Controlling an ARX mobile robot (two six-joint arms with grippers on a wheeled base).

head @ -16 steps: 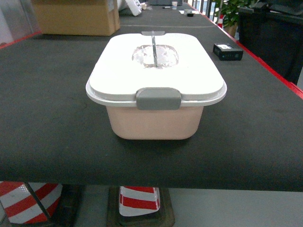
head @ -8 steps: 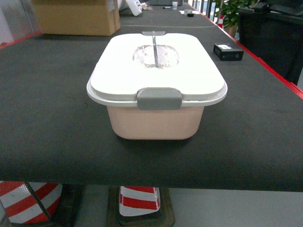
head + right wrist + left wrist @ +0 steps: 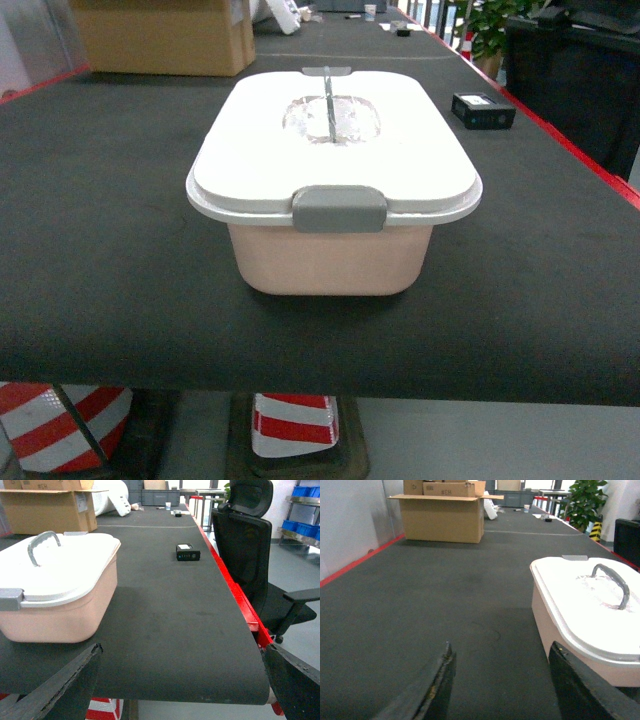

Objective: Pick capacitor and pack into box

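- Grippers: left gripper (image 3: pixel 500 685) and right gripper (image 3: pixel 182 680) both spread, empty.
- Peach-pink plastic box (image 3: pixel 585 615) with clipped white lid sits between them on the desk (image 3: pixel 110 230).
- Step, judged: unclip lid first; capacitor unidentified.

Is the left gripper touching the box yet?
Apart. In the left wrist view the open left gripper shows bare black table between its fingers, with the box off to its right.

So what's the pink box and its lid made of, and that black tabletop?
The box looks like smooth peach-pink plastic with rounded molded corners. Its lid looks like glossy white plastic, since it glares under the light. The tabletop looks like matte black mat, maybe rubber or fabric. I can't tell which.
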